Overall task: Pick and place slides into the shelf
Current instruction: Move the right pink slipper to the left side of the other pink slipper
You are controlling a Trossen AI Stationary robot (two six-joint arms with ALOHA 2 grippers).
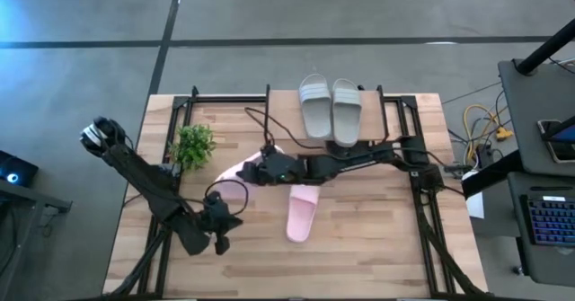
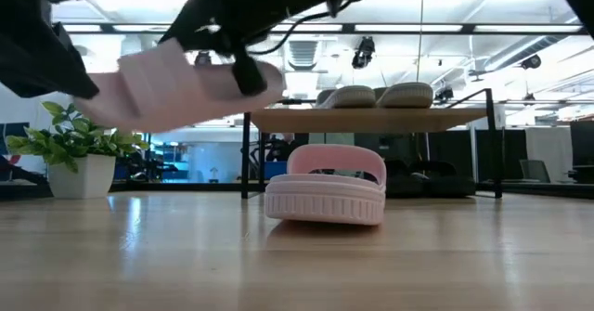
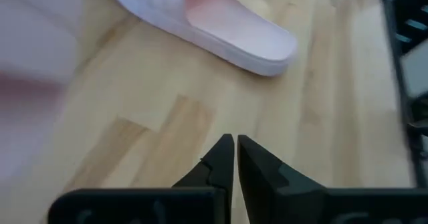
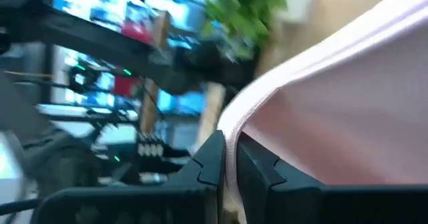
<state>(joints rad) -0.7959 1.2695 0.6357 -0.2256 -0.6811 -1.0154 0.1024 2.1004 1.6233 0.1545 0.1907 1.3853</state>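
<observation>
Nearest you, your left claw (image 1: 218,240) moves over the front-left of the bench (image 1: 377,247), its fingers pressed together on nothing.

Just beyond, the second pink slide (image 1: 302,212) lies flat on the bench, sole down. Its long axis runs front to back with a slight lean, the strap toward the far end. It waits its turn.

Your right claw (image 1: 254,170) is pinching the edge of the first pink slide (image 2: 176,93) and holds it clear of the bench, left of centre and near the plant (image 1: 192,144). The slide hangs tilted, its long axis running roughly across the bench, not yet lined up with the shelf. The grip is on a thin rim, so I judge it could slip or swing; move gently and keep the pinch firm.

Farthest off, the shelf (image 1: 382,103) carries the two grey slides (image 1: 331,109) side by side on top, long axes front to back. That top looks full, so aim for the space beneath it. Swing the held slide's axis front to back, come in low, and steer clear of the black legs and the pink slide on the bench.
</observation>
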